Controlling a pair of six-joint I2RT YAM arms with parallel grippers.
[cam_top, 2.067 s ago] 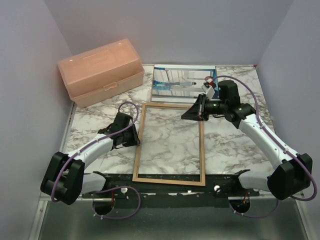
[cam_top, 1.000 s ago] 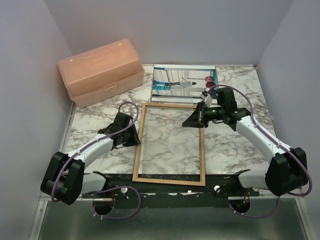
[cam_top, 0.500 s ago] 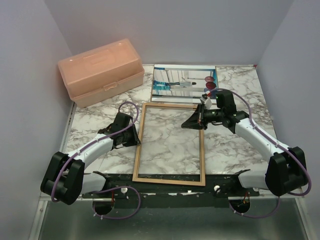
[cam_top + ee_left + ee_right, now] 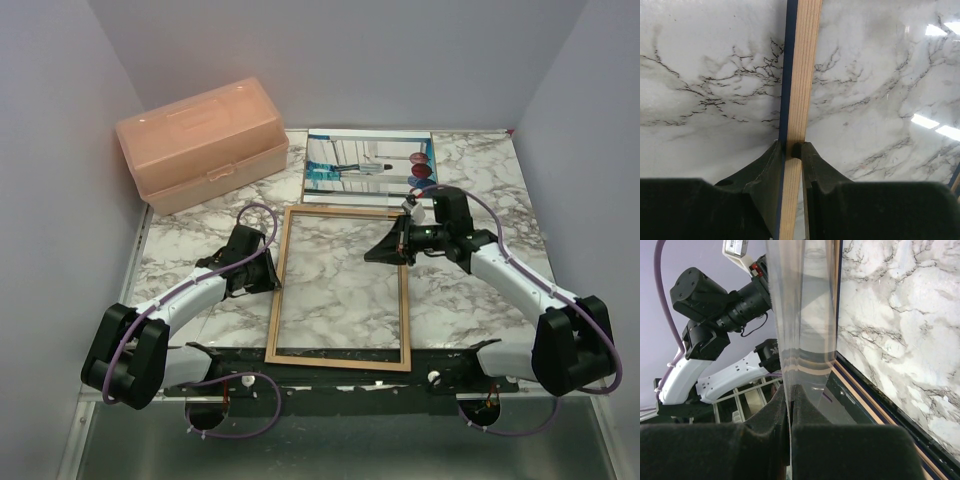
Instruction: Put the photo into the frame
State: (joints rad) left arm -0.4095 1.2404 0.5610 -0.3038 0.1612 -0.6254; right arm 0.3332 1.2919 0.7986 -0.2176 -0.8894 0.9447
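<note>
Between the matt black fingers [image 4: 765, 175] of our left gripper [image 4: 792, 147], the frame [image 4: 802, 75] shows pale, fine-grained wood with a smooth navy edge. Our right gripper [image 4: 790, 390] pinches the clear pane [image 4: 800, 315], glossy. Under both, the table [image 4: 705, 60] looks like polished marble.

The far-left corner is blocked by a peach plastic lidded box [image 4: 200, 145]; marble desk [image 4: 450, 300] is left bare right of the wooden rectangular frame [image 4: 338, 358]
</note>
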